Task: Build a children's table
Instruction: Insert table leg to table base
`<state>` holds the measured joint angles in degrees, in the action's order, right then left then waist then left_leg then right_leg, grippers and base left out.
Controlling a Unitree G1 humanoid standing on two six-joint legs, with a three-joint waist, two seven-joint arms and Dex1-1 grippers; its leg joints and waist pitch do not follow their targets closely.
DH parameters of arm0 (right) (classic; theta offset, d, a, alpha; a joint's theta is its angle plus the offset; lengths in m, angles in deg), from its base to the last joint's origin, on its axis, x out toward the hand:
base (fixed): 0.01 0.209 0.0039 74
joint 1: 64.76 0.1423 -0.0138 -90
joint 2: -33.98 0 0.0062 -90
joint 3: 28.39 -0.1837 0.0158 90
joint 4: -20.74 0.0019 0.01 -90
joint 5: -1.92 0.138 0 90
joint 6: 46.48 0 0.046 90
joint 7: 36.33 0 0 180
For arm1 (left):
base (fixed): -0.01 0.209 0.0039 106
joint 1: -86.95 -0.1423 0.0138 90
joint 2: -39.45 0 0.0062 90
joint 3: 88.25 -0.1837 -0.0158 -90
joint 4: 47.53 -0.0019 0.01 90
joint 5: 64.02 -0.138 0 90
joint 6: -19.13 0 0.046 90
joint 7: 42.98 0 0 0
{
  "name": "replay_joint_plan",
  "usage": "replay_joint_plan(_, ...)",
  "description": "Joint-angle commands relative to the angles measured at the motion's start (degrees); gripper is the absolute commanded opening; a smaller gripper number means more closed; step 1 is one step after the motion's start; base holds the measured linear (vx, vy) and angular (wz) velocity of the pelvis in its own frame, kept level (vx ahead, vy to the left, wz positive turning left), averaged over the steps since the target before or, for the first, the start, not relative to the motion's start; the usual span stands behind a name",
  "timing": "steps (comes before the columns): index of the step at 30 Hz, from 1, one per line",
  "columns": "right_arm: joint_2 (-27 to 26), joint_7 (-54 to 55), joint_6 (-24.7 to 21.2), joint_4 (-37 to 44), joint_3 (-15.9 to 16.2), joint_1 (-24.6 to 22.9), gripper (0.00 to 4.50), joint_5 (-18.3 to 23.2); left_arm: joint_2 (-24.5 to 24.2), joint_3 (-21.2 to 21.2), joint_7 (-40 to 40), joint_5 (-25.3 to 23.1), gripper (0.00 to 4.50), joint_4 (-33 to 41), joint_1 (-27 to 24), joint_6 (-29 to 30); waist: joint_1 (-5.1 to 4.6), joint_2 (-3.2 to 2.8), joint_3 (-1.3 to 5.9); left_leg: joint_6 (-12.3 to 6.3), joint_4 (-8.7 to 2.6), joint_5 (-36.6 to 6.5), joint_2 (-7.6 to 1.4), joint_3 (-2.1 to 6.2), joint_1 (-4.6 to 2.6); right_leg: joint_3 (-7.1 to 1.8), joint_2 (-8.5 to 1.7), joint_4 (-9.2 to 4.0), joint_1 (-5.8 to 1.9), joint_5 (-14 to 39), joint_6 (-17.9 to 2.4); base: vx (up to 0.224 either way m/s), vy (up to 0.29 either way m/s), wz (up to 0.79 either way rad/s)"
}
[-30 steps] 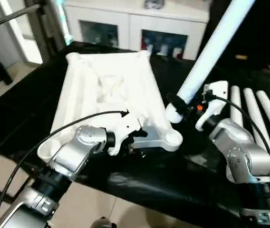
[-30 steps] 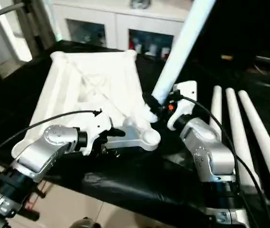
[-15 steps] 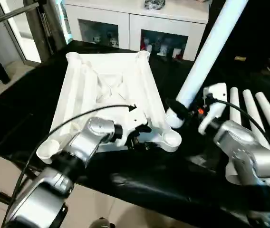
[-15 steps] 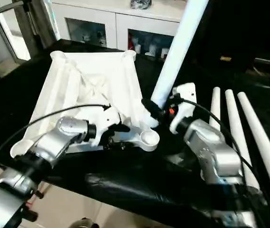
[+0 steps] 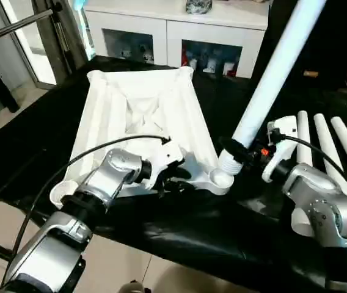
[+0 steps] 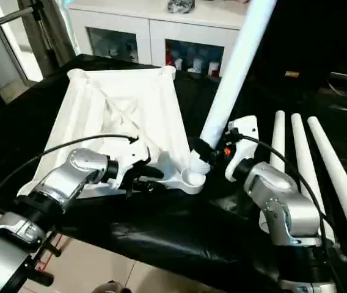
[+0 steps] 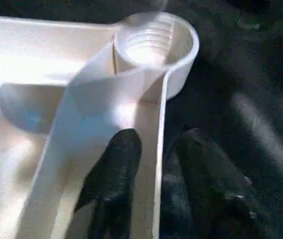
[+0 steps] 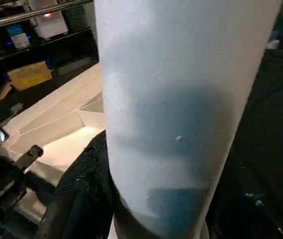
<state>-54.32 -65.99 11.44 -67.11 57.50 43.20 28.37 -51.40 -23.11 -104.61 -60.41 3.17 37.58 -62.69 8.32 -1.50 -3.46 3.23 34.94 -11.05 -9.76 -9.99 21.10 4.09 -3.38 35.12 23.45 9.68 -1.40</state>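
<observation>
The white table top [image 5: 138, 116] lies underside up on black cloth, its ribs and X brace showing. My left gripper [image 5: 176, 177] is at its near edge, open. In the left wrist view one finger [image 7: 115, 179] is inside the rim wall and the other outside, each a little off it, just short of the near right corner socket [image 7: 154, 42]. My right gripper [image 5: 237, 149] is shut on a long white leg [image 5: 271, 76]. That leg leans up to the right, its lower end at the same socket [image 5: 220, 179]. Three more legs [image 5: 323, 140] lie on the right.
A white glass-door cabinet [image 5: 173, 36] stands behind the table. A metal stand [image 5: 51, 36] rises at the back left. The black cloth [image 5: 186, 232] ends at the near edge, with floor below. A cable [image 5: 100, 149] loops over my left forearm.
The leg's lower end has come down and to the right, from beside the corner to just above the near right socket. My left gripper has slid onto the rim, and its fingers have narrowed.
</observation>
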Motion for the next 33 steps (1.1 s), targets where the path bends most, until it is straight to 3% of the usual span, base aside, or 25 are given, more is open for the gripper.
replay_joint_plan(1, 0.1, 0.3, -0.3, 1.3, -0.5, 0.8, 1.91, 0.0, -0.1, -0.1, -0.1, -1.7, 1.35, -1.5, 0.3, -2.3, 0.21, -0.56, 4.49, -0.42, -4.13, -9.4, -3.07, 1.6, -0.46, -2.98, -5.47, -4.79, -3.38, 16.6, -8.1, 0.0, 0.0, 0.0)
replay_joint_plan(3, 0.4, -0.3, -0.2, 1.1, -0.1, 0.8, 1.91, -0.2, -0.1, -0.8, 0.2, -2.8, 1.15, -2.6, 0.6, -3.5, 0.18, -0.27, 4.53, -0.61, -4.1, -9.1, -3.0, 1.53, -0.31, -3.03, -5.45, -4.68, -3.58, 14.9, -8.4, 0.0, 0.0, 0.0)
replay_joint_plan(5, 0.5, -0.9, -0.1, 1.2, 0.1, 1.0, 1.91, 0.2, 0.1, -0.8, 0.3, -3.0, 0.97, -3.3, 1.0, -3.7, 0.17, -0.41, 4.55, -0.79, -4.06, -8.6, -3.07, 1.53, -0.27, -3.07, -5.51, -4.5, -3.6, 14.0, -8.9, 0.0, 0.0, 0.0)
replay_joint_plan(9, 0.6, -1.9, -1.2, 2.5, 0.6, 1.1, 1.91, 1.2, 0.4, 0.1, -0.2, -2.7, 0.69, -5.0, 2.1, -4.1, 0.15, -0.51, 4.48, -1.2, -4.02, -9.0, -2.88, 1.43, -0.32, -3.02, -5.46, -4.88, -3.56, 17.2, -8.2, 0.0, 0.0, 0.0)
replay_joint_plan(11, 2.1, -3.5, -2.8, 3.0, 2.7, 0.5, 1.91, 0.6, 0.6, 0.7, -0.9, -2.9, 0.31, -6.2, 2.6, -5.1, 0.19, -0.5, 4.45, -1.21, -4.1, -9.2, -2.91, 1.47, -0.36, -2.98, -5.47, -5.1, -3.6, 18.5, -7.6, 0.0, 0.0, 0.0)
replay_joint_plan(13, 3.1, -4.3, -3.1, 2.3, 4.1, 0.3, 1.91, -0.6, 0.9, 1.2, -1.9, -2.5, 0.29, -6.1, 2.4, -5.3, 0.03, 0.06, 4.34, -1.37, -4.16, -9.3, -2.94, 1.39, -0.3, -3.0, -5.48, -5.27, -3.57, 19.8, -6.9, 0.0, 0.0, 0.0)
replay_joint_plan(15, 3.2, -4.3, -2.3, 1.3, 4.9, 0.8, 1.91, -1.9, 1.0, 1.7, -2.5, -1.7, 0.03, -5.3, 1.8, -5.2, 0.02, 0.13, 4.41, -1.39, -4.11, -8.9, -2.94, 1.37, -0.26, -3.02, -5.61, -5.24, -3.49, 20.4, -6.9, 0.0, 0.0, 0.0)
replay_joint_plan(16, 3.2, -4.3, -2.2, 1.2, 5.0, 0.9, 1.91, -2.0, 1.1, 1.8, -2.6, -1.6, 0.03, -5.3, 1.8, -5.2, 0.1, -0.07, 4.44, -1.38, -4.1, -8.7, -2.97, 1.42, -0.33, -2.99, -5.56, -5.18, -3.34, 20.4, -6.9, 0.0, 0.0, 0.0)
replay_joint_plan(18, 2.7, -4.2, -1.8, 0.2, 5.1, 1.6, 1.91, -2.4, 1.1, 1.9, -2.8, -1.5, 0.03, -5.0, 1.4, -4.9, 0.07, 0.19, 4.5, -1.55, -4.06, -8.2, -3.02, 1.36, -0.26, -3.07, -5.58, -5.05, -3.37, 19.2, -7.2, 0.0, 0.0, 0.0)
replay_joint_plan(25, 1.4, -4.4, -0.4, -5.1, 7.1, 4.9, 1.91, -4.0, 1.8, 3.5, -3.6, 0.1, 0.0, -4.5, 0.0, -6.5, -0.06, 0.25, 4.53, -1.9, -4.01, -7.2, -3.05, 1.3, -0.18, -3.06, -5.63, -4.55, -3.43, 16.2, -8.9, 0.0, 0.0, 0.0)
replay_joint_plan(26, 1.2, -4.5, -0.2, -6.1, 7.5, 5.4, 1.91, -4.4, 2.0, 4.0, -3.8, 0.6, 0.0, -4.1, -0.4, -7.0, -0.19, 0.56, 4.48, -1.95, -4.06, -7.0, -3.05, 1.27, -0.08, -3.04, -5.68, -4.58, -3.5, 16.3, -8.9, 0.0, 0.0, 0.0)
replay_joint_plan(27, 1.1, -4.8, -0.1, -6.9, 7.7, 5.8, 1.91, -4.8, 2.0, 4.4, -3.9, 0.9, 0.0, -3.9, -0.7, -7.1, -0.12, 0.36, 4.51, -1.97, -4.02, -7.0, -3.09, 1.31, -0.09, -3.08, -5.81, -4.51, -3.52, 16.7, -8.9, 0.0, 0.0, 0.0)
replay_joint_plan(28, 1.2, -5.2, -0.2, -7.4, 8.0, 6.1, 1.91, -5.1, 2.0, 4.5, -3.9, 0.9, 0.0, -3.7, -0.8, -7.0, -0.19, 0.65, 4.47, -2.09, -4.02, -7.0, -3.04, 1.22, -0.02, -3.09, -5.74, -4.61, -3.53, 16.9, -8.6, 0.0, 0.0, 0.0)
replay_joint_plan(33, 1.9, -6.9, -0.6, -8.2, 9.7, 6.4, 1.91, -6.2, 2.0, 5.2, -2.7, 1.1, 0.0, -3.1, -1.9, -7.1, -0.08, 0.75, 4.35, -2.49, -4.08, -6.8, -2.93, 1.13, -0.14, -3.1, -5.75, -4.99, -3.36, 20.7, -6.6, 0.0, 0.0, 0.0)
